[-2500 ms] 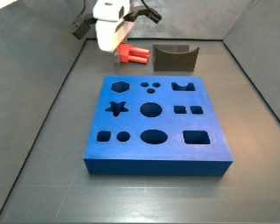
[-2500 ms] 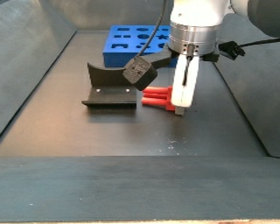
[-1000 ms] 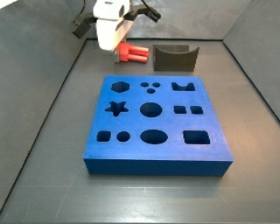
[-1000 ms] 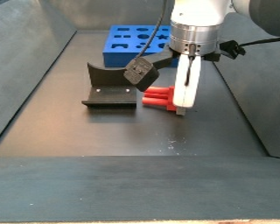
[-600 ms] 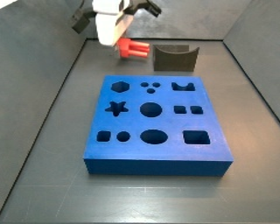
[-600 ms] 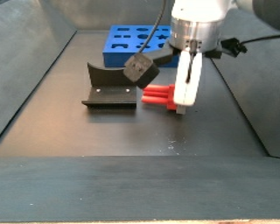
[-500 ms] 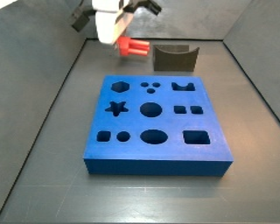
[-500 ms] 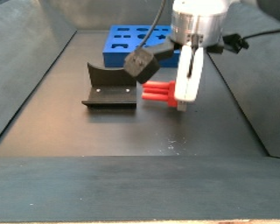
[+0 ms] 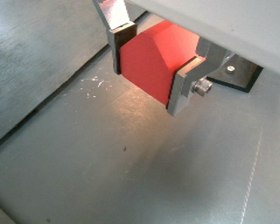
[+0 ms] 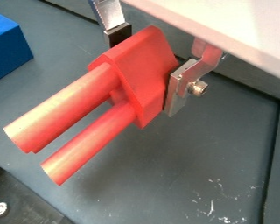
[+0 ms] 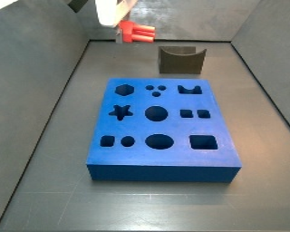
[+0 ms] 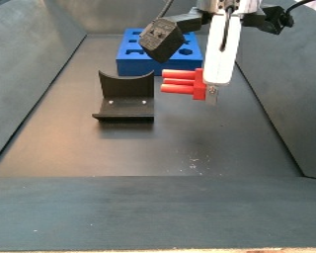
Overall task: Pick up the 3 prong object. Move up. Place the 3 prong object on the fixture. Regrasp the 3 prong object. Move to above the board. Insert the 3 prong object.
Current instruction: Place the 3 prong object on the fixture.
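Note:
My gripper [image 12: 204,85] is shut on the red-orange 3 prong object [image 12: 184,83] and holds it well above the dark floor, prongs level and pointing sideways. In both wrist views the silver fingers [image 10: 185,83] clamp the block end [image 9: 152,56]; the long red prongs [image 10: 67,124] stick out past them. In a side view the gripper [image 11: 119,25] with the piece [image 11: 138,34] is at the far end, left of the dark fixture [image 11: 181,60]. The fixture [image 12: 125,99] stands on the floor beside and below the piece. The blue board [image 11: 163,127] with shaped holes lies flat on the floor.
Grey walls [image 11: 57,86] ring the dark floor. A corner of the board [image 10: 6,51] and part of the fixture [image 9: 237,75] show in the wrist views. A black camera block [image 12: 158,38] hangs on the wrist beside the fingers.
The gripper has risen straight up with the 3 prong object, which lay on the floor beside the fixture earlier. Board and fixture have not moved.

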